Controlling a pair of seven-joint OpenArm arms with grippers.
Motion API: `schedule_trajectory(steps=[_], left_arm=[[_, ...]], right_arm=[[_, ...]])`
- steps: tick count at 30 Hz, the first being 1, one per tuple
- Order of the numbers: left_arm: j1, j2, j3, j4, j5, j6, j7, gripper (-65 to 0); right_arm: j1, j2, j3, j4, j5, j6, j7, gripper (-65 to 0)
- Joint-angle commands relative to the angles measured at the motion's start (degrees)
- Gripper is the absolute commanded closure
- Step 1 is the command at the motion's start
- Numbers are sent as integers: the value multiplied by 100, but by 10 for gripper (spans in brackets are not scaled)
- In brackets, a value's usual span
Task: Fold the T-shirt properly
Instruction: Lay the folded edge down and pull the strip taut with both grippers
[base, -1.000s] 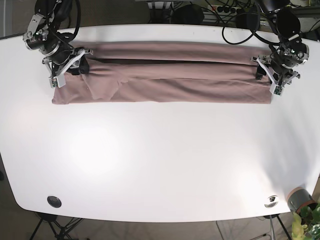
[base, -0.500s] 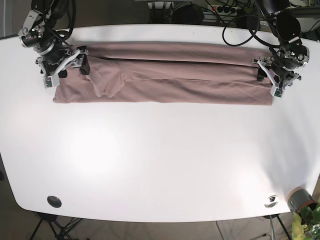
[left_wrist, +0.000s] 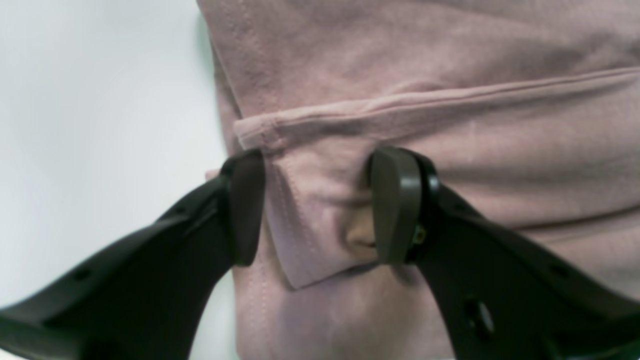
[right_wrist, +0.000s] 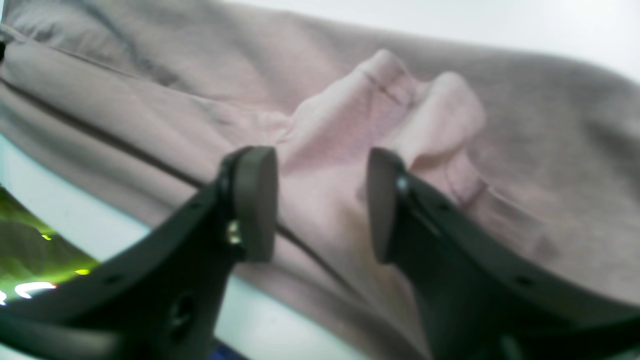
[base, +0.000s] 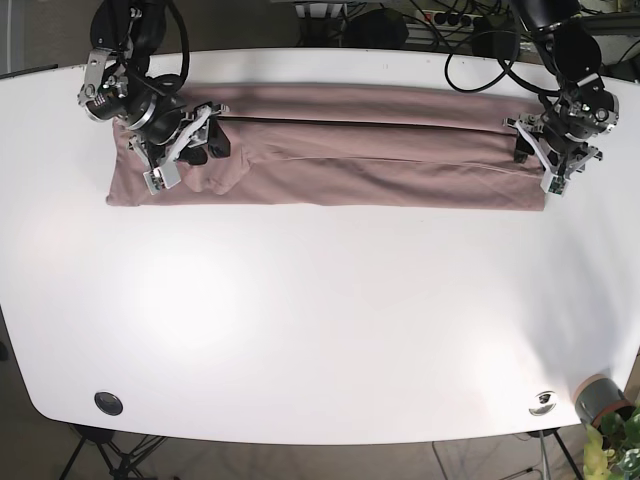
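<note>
The left pincer (left_wrist: 317, 210) stands with its jaws parted, one pad on each side of a folded corner of the T-shirt (left_wrist: 450, 100). The left pad sits right at the cloth's hemmed edge, where the fabric meets the white table (left_wrist: 100, 100); the right pad presses against a small bulge of cloth. Whether the pads truly pinch the corner cannot be told. Beyond the pads a stitched hem runs across, and past it the shirt lies flat.

The right pincer (right_wrist: 320, 205) has its jaws apart as well, and they hover just above the cloth, gripping nothing. Straight ahead of the gap between the pads rises a bunched lump of fabric with two rounded humps. To the left of the pads a dark fold line slants across the shirt, and further left the table edge shows.

In the base view the T-shirt (base: 350, 150) lies as a long, narrow mauve band across the far part of the table (base: 320, 320). The left pincer (base: 535, 150) is at the band's right end, and the right pincer (base: 190, 150) stands over the cloth near the other end, a little inward from the band's tip.
</note>
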Motion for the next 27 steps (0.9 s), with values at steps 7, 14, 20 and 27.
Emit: schedule_trajectory(steps=[7,14,20,27], left_arm=[[9,-68,-21,13,193,56,146,-307],[9,-68,-21,4,193,56,146,-307],[9,-68,128,4,193,56,146,-307],[9,-68,181,4,193,56,146,-307]], right_arm=[[42,218,93,-487,-807,11,559,-208],[60,235,664,-504,-1097,73,559,-208],[51,341,655,-601,-1071,73,559,-208],[104,332,655,-1208,-1079,73,884,-208]])
